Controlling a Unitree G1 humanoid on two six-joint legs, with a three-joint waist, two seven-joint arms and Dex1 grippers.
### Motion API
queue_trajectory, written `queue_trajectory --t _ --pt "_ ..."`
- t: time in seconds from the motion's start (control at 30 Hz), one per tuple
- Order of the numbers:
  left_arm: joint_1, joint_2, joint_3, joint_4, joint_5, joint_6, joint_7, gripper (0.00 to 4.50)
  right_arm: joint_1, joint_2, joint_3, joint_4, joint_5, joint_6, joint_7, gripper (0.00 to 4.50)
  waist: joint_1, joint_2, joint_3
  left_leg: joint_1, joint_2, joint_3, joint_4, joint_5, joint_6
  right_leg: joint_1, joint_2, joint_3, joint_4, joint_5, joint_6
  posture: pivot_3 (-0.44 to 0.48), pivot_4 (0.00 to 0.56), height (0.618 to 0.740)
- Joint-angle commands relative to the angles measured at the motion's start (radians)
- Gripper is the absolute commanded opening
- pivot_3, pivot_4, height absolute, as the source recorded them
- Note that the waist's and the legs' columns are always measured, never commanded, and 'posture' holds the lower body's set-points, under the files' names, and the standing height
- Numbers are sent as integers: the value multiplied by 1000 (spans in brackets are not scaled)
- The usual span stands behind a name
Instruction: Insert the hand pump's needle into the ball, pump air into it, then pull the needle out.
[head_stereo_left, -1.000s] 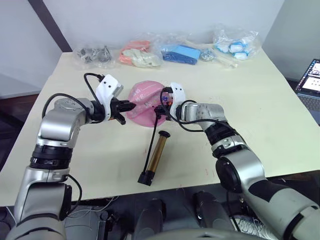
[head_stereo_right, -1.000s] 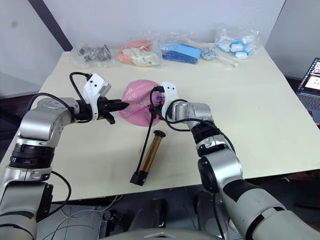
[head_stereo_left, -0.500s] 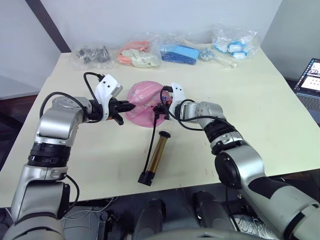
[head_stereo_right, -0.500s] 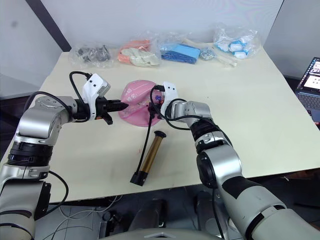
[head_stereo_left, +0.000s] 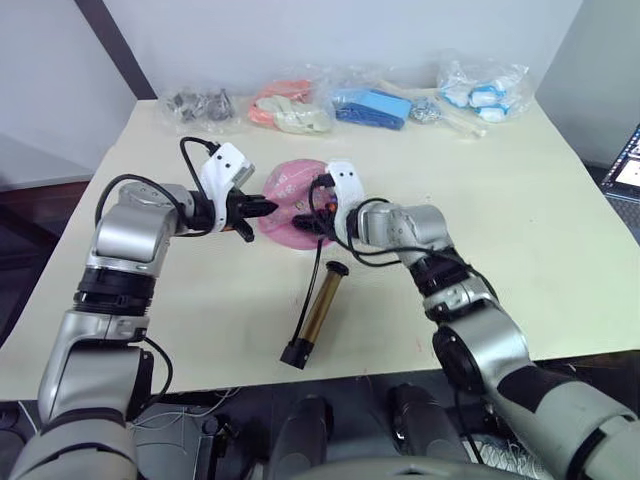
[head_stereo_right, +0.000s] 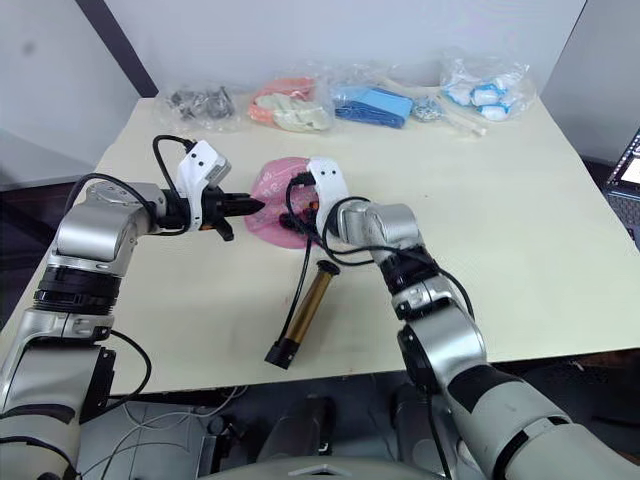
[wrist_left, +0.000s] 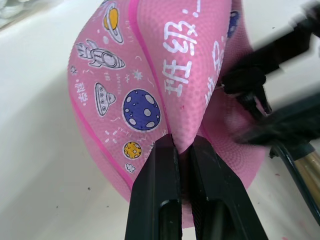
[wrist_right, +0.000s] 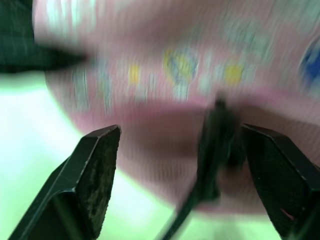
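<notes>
The tabletop (head_stereo_left: 560, 210) was a big cream slab, pretty much bare in the middle, shoved up near a pale wall with a dark diagonal strip in the corner. Off the right edge you could just catch a laptop (head_stereo_left: 625, 172).

Along the far side sat a row of clear bags: one with grey metal bits (head_stereo_left: 198, 105), one with orange and cream stuff (head_stereo_left: 287, 110), one with something blue (head_stereo_left: 372, 106), and one with white and blue pieces (head_stereo_left: 483, 92).

The ball (head_stereo_left: 290, 198) was mid-table, pink and sagging flat, covered in little space cartoons and white lettering. The pump (head_stereo_left: 318, 310) lay nearer the front edge, brass barrel at a slant, with its thin black hose running up to the ball.

The left pincer (wrist_left: 181, 150) was clamped nearly closed on a fold of the ball's skin, pink rubber squeezed between the two fingers. The right pincer (wrist_right: 182, 150) was spread wide at the ball's other side, with the needle's (wrist_right: 216, 145) black fitting sitting between its fingers, closer to one of them, tip against the ball. Couldn't tell if it was actually in.
</notes>
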Motion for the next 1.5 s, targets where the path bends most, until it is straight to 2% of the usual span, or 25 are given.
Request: queue_trajectory --t 0.03,0.17,0.37,0.43,0.6,0.63,0.67,1.2,1.27,1.47,1.5 --pt "-1 -4 -22 37 27 -4 -5 0 71 -37 94 -241 -37 54 -2 4039 3 0 0 0 0 0 0 0 0 0 0 0 0 0 0 0 150 740" --pt "-8 -10 -21 47 34 -9 -9 0 122 -94 178 -378 -125 41 -38 4039 2 0 0 0 0 0 1 0 -1 0 0 -1 0 0 0 0 150 740" --pt "-24 -17 -21 58 45 -15 -10 0 171 -93 207 -467 -209 15 -102 4039 2 0 0 0 0 1 1 1 -1 0 0 -1 0 0 0 0 150 740" --pt "-28 -17 -19 59 47 -15 -11 0 190 -67 187 -481 -214 13 -125 4039 3 0 0 -1 0 1 1 1 -1 0 0 -2 0 0 0 0 150 740" --pt "-28 -17 -16 56 52 -17 -14 0 213 61 46 -479 -125 23 -133 4039 4 0 0 -1 0 0 1 1 -1 0 0 -2 0 0 0 0 150 740" --pt "-28 -18 -15 54 53 -17 -14 0 206 60 39 -476 -122 28 -134 3523 7 0 0 -1 0 0 1 1 -1 0 0 -2 0 0 0 0 150 740" --pt "-28 -18 -15 55 54 -18 -14 0 197 57 35 -469 -120 33 -136 3225 7 0 0 -1 0 0 1 1 -1 0 0 -2 0 0 0 0 150 740" --pt "-13 -28 -1 49 60 -27 -3 0 92 57 23 -308 -129 -20 -107 3225 5 0 0 -1 0 0 1 1 -1 0 0 -3 0 0 0 0 150 740" --pt "-12 -28 0 49 60 -27 -2 0 80 59 18 -290 -129 -34 -107 2696 5 0 0 -1 0 1 1 1 -1 0 0 -3 0 0 0 0 150 740" --pt "-12 -28 2 49 61 -29 -1 0 61 61 12 -255 -126 -57 -109 2696 4 0 0 -1 0 1 1 1 -1 0 0 -3 0 0 0 0 150 740" --pt "-12 -28 2 49 61 -29 -1 0 59 62 13 -251 -126 -60 -108 2295 5 0 0 -1 0 1 1 1 -1 0 0 -3 0 0 0 0 150 740"
